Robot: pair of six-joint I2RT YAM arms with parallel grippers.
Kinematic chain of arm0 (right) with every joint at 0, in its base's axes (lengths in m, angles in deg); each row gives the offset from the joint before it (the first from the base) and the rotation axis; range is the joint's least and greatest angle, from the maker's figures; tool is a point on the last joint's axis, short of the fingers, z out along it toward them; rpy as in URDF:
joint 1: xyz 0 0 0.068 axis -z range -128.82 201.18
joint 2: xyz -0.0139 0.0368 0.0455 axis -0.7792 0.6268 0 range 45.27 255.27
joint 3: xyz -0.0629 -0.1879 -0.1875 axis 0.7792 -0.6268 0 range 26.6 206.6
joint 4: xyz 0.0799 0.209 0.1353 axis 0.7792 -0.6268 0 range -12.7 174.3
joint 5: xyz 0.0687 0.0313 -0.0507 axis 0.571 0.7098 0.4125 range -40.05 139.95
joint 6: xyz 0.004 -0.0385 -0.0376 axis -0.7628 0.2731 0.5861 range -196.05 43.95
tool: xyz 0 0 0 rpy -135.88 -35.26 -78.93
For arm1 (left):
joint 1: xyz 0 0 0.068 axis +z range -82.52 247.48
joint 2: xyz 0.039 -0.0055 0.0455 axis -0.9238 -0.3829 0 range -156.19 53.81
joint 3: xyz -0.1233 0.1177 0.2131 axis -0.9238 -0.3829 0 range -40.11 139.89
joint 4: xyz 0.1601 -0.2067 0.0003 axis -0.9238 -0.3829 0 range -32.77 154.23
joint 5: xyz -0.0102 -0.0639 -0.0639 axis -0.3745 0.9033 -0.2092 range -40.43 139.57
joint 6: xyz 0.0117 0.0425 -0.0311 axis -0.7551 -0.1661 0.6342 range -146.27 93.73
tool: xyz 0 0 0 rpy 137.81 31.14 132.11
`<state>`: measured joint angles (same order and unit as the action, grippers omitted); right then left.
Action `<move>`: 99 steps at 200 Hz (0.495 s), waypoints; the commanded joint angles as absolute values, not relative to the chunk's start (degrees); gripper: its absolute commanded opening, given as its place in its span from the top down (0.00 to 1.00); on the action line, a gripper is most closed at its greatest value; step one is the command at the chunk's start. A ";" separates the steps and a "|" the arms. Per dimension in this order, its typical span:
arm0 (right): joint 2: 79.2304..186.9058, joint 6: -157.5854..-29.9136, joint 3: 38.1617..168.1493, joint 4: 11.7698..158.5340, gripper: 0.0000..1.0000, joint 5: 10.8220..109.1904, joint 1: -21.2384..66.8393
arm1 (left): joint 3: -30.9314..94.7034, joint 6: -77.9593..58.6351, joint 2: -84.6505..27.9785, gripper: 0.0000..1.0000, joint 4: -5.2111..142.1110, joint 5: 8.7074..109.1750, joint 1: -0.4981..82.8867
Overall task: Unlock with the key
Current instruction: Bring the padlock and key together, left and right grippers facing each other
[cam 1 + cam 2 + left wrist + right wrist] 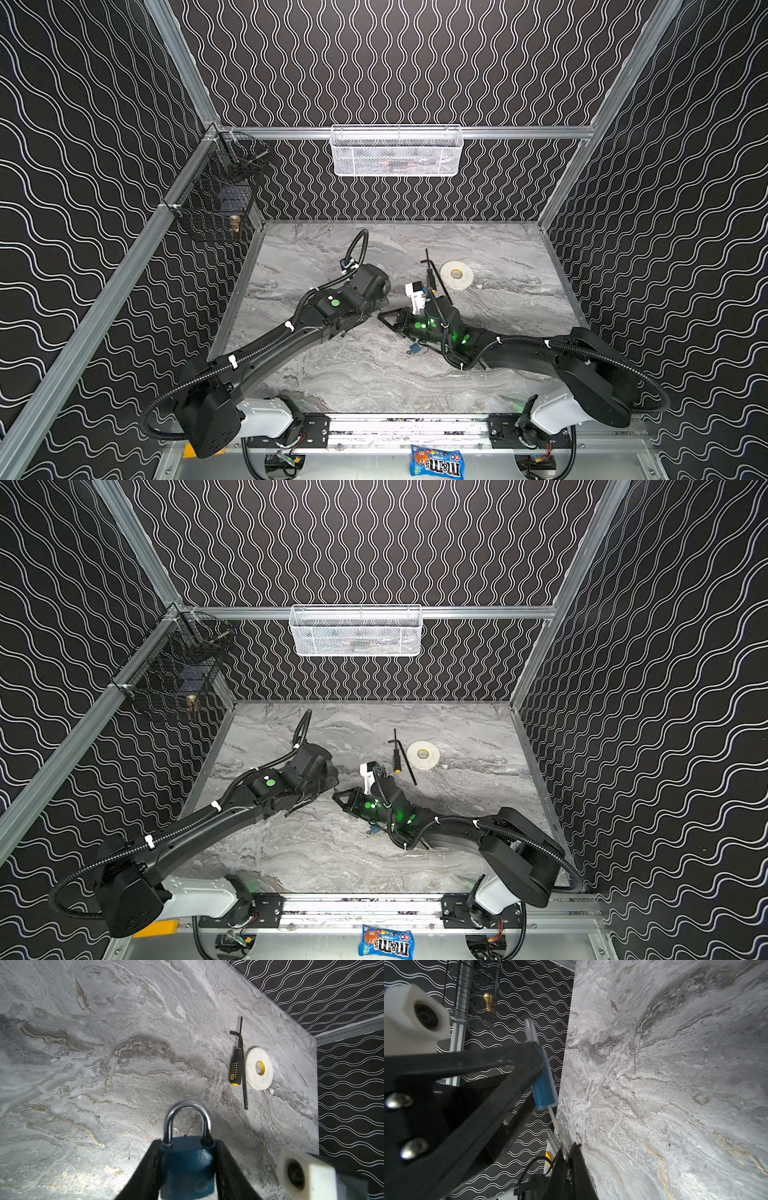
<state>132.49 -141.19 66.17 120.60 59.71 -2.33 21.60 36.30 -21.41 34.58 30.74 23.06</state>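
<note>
The padlock [187,1167] is pinched by its body in the left gripper [187,1144], over the worktop [83,1064]. The key [545,1082] is clamped by its head in the right gripper [539,1055]. The blade should be squared to the keyhole before being pushed.

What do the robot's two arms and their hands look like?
The left arm and right arm are black with white base shells; a ribbed black cable, held by white clips, runs along each. Green lights show on both. The left hand and right hand have slim black fingers and a white camera block behind.
</note>
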 commanded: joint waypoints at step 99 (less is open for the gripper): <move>130.91 -145.11 69.40 123.97 1.00 60.03 -1.81 | 19.70 35.39 -20.51 0.99 34.72 24.17 22.31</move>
